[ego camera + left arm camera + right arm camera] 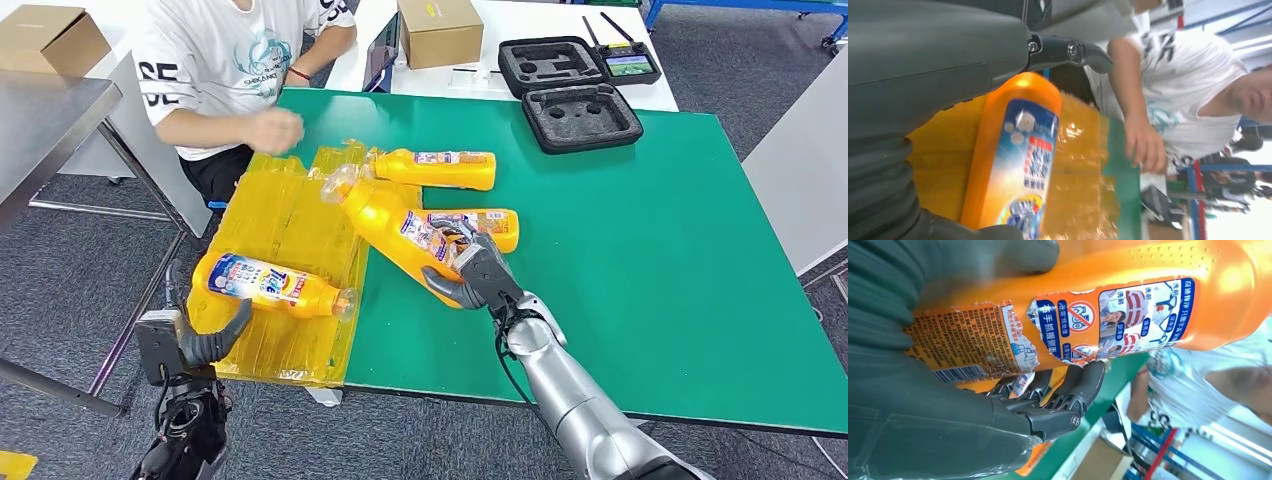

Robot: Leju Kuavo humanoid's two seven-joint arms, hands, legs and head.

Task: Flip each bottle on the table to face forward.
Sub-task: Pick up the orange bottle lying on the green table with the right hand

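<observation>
At the far left, the left hand is hanging just off the near-left corner of the green table, with its fingers spread and grasping nothing. Its thumb is pointing up toward the base of the nearest bottle and reaching close to it; whether the two are touching cannot be told. This bottle is lying on its side on a yellow plastic sheet, with the blue front label facing up and the cap pointing right. In the left wrist view the same bottle is sitting between the thumb and a dark finger, neither of them closing on it.

Behind the sheet, a person in a white shirt is sitting at the table's far-left edge with one hand hovering over the table.

Further right, the right hand is grasping a second bottle, which is tilting with its cap end raised toward the left. The right wrist view shows the fingers wrapping its body below a torn back label. A third bottle is lying flat behind it, and a fourth bottle is lying just beside the hand.

At the far edge, a black foam case is lying open, with a cardboard box on the white table beyond.
</observation>
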